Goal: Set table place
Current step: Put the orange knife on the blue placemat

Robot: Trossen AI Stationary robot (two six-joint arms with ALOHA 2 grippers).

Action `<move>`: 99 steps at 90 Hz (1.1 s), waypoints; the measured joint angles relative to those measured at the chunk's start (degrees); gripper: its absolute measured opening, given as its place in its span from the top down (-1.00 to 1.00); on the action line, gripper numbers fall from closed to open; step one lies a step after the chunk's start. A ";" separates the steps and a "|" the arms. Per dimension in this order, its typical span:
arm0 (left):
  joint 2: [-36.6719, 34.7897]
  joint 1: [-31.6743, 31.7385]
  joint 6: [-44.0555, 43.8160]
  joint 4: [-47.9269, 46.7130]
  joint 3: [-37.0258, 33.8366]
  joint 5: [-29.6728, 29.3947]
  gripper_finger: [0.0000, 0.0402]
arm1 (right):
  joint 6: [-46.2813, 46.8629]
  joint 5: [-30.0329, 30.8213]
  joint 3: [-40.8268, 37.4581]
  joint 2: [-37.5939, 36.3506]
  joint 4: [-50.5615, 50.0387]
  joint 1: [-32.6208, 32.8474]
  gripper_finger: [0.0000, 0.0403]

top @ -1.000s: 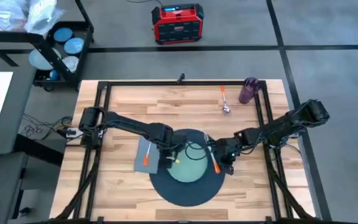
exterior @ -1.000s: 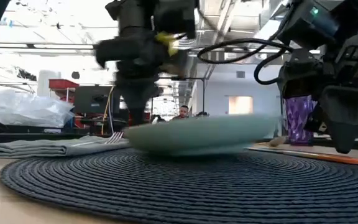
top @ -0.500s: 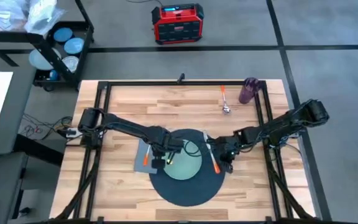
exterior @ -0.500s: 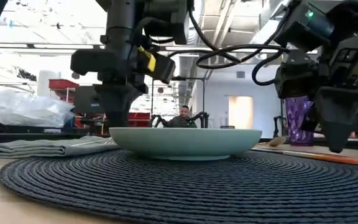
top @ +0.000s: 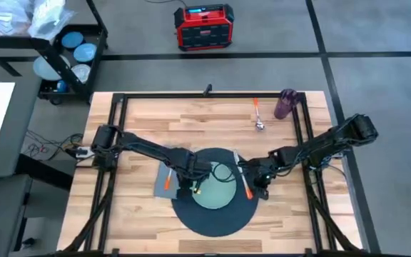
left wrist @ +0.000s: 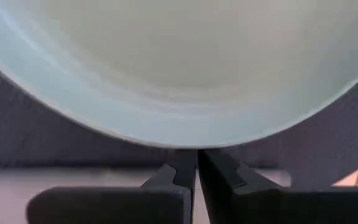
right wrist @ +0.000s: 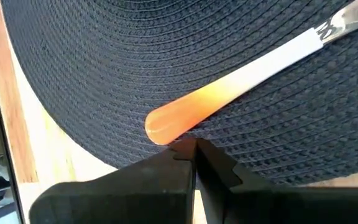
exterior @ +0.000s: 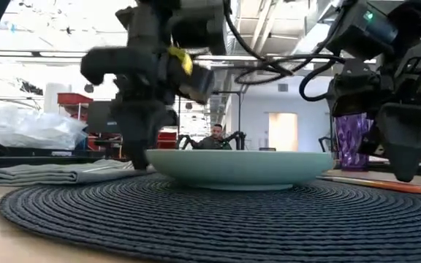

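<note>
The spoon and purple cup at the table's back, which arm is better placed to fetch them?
Probably the right. The spoon and cup lie on that arm's side, the right gripper nearer than the left gripper, beyond the plate.

Overhead, table-level, two close wrist views; all share mat [top: 215, 207].

A grey floor [top: 377, 43] holds a red box [top: 203, 27] and a black cart with blue plates [top: 66, 53].

The plate [top: 217, 187], tilted before, now lies flat on the mat [top: 220, 214].
</note>
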 joint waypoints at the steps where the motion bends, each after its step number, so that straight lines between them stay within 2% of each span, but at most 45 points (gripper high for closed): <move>1: 0.27 0.00 0.07 0.05 -0.08 0.26 1.00 | 0.11 0.00 0.00 0.00 -0.06 0.11 1.00; 21: 1.41 0.19 2.36 0.88 0.20 1.87 1.00 | 1.33 -0.19 0.00 -0.02 -0.79 1.05 1.00; 63: 1.56 0.50 3.45 4.45 0.16 1.25 1.00 | -1.06 -0.19 0.00 -0.02 2.85 0.49 1.00; 86: 1.58 0.44 4.82 4.27 0.16 0.88 1.00 | 2.66 -0.07 0.02 -0.52 -6.25 0.69 1.00; 99: 1.62 0.76 5.84 4.29 0.14 0.92 1.00 | 2.62 0.23 -0.09 0.17 -1.49 1.45 1.00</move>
